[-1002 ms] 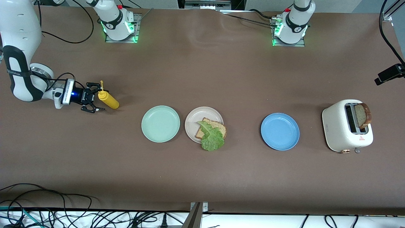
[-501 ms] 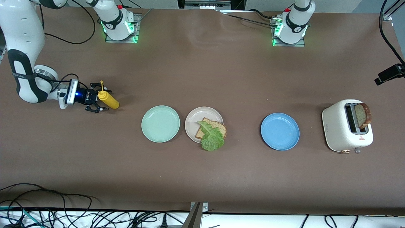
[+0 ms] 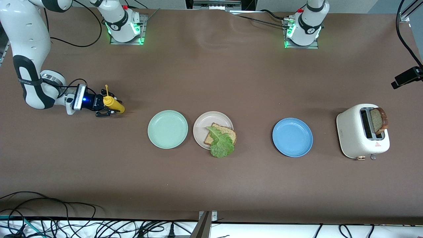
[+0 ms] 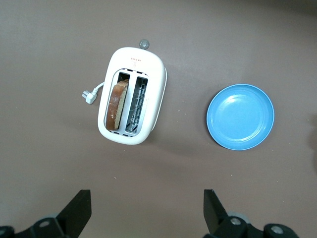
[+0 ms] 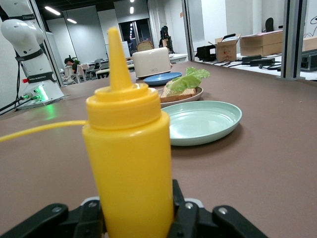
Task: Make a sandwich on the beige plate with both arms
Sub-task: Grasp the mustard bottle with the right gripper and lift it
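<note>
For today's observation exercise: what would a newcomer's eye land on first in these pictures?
Probably the yellow sauce bottle at the right arm's end of the table, with the right end effector closed around it. Next, the beige plate mid-table with bread and lettuce, and a slice sticking out of the toaster.

Even, bright overhead light falls on the brown counter (image 3: 211, 185), shadows soft and short beside the toaster (image 3: 362, 132), while the yellow bottle (image 5: 130, 163) looms close and slightly blurred.
</note>
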Robot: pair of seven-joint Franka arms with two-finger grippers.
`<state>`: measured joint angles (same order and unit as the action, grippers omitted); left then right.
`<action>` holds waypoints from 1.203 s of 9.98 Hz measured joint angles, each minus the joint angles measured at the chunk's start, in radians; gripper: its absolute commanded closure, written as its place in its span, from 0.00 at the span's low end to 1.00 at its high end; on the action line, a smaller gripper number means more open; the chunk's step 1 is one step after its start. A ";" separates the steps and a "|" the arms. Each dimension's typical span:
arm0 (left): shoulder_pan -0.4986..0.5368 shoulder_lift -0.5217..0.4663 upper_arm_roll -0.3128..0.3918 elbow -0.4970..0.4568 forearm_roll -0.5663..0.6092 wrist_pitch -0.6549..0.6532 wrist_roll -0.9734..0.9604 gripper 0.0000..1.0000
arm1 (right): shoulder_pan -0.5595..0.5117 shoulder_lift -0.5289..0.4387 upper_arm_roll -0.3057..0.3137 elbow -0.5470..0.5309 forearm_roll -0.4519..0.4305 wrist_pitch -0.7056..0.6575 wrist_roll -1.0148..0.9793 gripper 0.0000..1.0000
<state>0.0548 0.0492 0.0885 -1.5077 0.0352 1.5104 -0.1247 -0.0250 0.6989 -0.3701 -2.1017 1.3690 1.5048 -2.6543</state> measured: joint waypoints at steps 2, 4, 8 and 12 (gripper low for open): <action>0.000 0.000 0.000 0.000 0.000 0.000 0.000 0.00 | -0.001 -0.002 0.033 0.014 0.019 0.028 0.011 1.00; 0.000 0.000 0.000 0.000 0.000 0.000 0.000 0.00 | 0.000 -0.026 0.092 0.052 0.025 0.123 0.096 1.00; 0.000 0.000 0.000 0.000 0.000 0.000 0.000 0.00 | 0.090 -0.166 0.162 0.090 -0.007 0.381 0.351 1.00; 0.000 0.000 0.000 0.000 -0.001 0.000 0.000 0.00 | 0.282 -0.252 0.165 0.174 -0.258 0.585 0.777 1.00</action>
<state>0.0551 0.0493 0.0881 -1.5077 0.0346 1.5104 -0.1247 0.2570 0.4472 -0.2052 -1.9281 1.1106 2.0893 -1.8776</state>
